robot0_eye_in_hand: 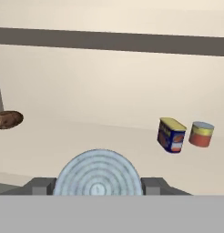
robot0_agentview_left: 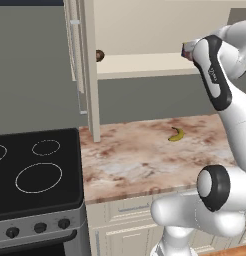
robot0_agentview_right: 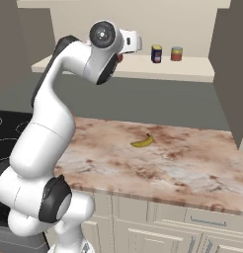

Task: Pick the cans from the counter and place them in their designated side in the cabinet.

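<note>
the two-finger gripper [robot0_eye_in_hand: 98, 187] is raised to shelf height inside the large cream-beige wall cabinet [robot0_agentview_right: 143, 69], its dark fingertips [robot0_eye_in_hand: 40, 185] closed on either side of a round silvery can top [robot0_eye_in_hand: 98, 173] with concentric rings; the can's body is hidden, so its colour cannot be told. seen along the hand, the dark blue can with a yellow label [robot0_eye_in_hand: 171, 135] and the shorter red-orange can with a pale blue top [robot0_eye_in_hand: 201, 134] stand upright just beside each other on the shelf, ahead and to the right of the fingers. a brown rounded lump [robot0_eye_in_hand: 7, 119] sits at the shelf's left end. below, the mottled pink-brown marble counter [robot0_agentview_right: 182, 163] holds a curved yellow banana [robot0_agentview_right: 142, 142], beside a black stove top [robot0_agentview_left: 35, 170].
</note>
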Motion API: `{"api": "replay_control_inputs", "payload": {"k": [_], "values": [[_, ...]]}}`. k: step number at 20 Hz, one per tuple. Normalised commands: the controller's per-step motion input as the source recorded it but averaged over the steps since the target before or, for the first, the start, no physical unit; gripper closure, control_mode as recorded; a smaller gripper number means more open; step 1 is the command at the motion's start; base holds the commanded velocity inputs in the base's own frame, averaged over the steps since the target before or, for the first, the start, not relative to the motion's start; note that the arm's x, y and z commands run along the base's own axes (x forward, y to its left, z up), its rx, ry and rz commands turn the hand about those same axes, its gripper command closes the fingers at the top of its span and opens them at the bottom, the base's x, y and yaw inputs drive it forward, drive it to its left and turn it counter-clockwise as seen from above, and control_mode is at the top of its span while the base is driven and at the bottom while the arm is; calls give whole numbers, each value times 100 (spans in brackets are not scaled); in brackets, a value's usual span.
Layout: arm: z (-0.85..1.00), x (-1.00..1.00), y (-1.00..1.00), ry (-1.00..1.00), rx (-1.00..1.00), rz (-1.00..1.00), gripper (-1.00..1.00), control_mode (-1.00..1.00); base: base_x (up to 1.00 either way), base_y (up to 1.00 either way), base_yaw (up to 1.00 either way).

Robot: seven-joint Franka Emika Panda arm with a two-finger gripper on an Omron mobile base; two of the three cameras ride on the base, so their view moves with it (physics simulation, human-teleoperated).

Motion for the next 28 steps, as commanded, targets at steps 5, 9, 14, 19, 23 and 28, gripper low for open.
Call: {"api": "replay_control_inputs", "payload": {"k": [5, 9, 14, 19, 23, 28], "values": [[0, 15, 0, 4, 0, 0, 100, -100, 0, 0, 0], [0, 15, 0, 5, 0, 0, 100, -100, 0, 0, 0], [0, 12, -2, 5, 0, 0, 100, -100, 0, 0, 0], [0, 11, -8, 2, 0, 0, 100, -100, 0, 0, 0], [0, 9, -7, 2, 0, 0, 100, -100, 0, 0, 0], [-6, 0, -1, 3, 0, 0, 100, -100, 0, 0, 0]]}}
